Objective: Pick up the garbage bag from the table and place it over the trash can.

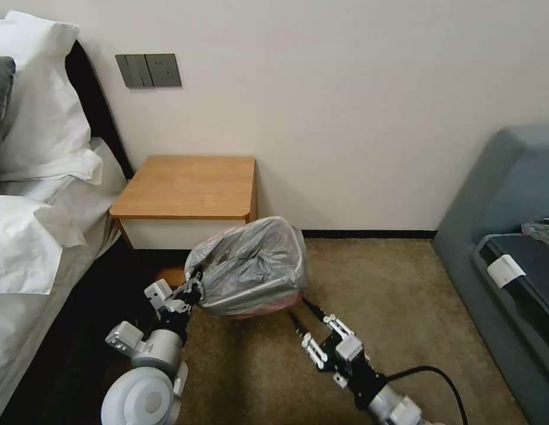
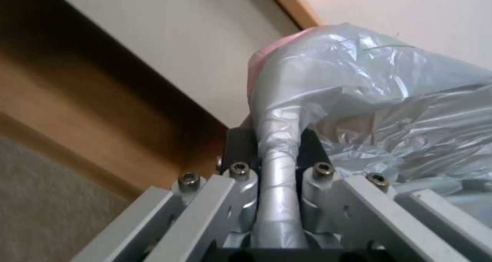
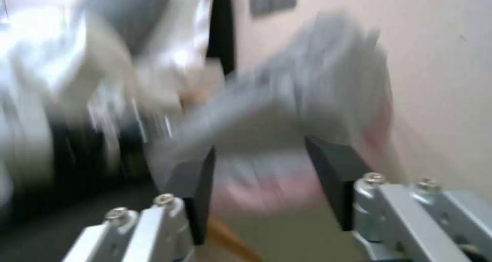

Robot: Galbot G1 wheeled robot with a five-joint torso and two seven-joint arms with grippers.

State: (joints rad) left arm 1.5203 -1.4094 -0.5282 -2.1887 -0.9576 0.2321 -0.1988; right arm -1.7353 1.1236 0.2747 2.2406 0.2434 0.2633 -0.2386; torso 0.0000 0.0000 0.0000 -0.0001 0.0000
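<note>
Now the right gripper (image 1: 304, 321) hangs wide apart, empty — just short of the garbage bag (image 1: 251, 265), draped over the trash can. Left gripper (image 1: 195, 283) pinches a bunched corner. Beyond, the table (image 1: 189, 186). Likely next: seat the rim.

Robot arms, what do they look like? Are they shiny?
Both are silvery-grey metal. The left gripper has black pads and small bolts, on a fat rounded joint. The right gripper has thin black fingers, white brackets and a black cable behind it.
</note>
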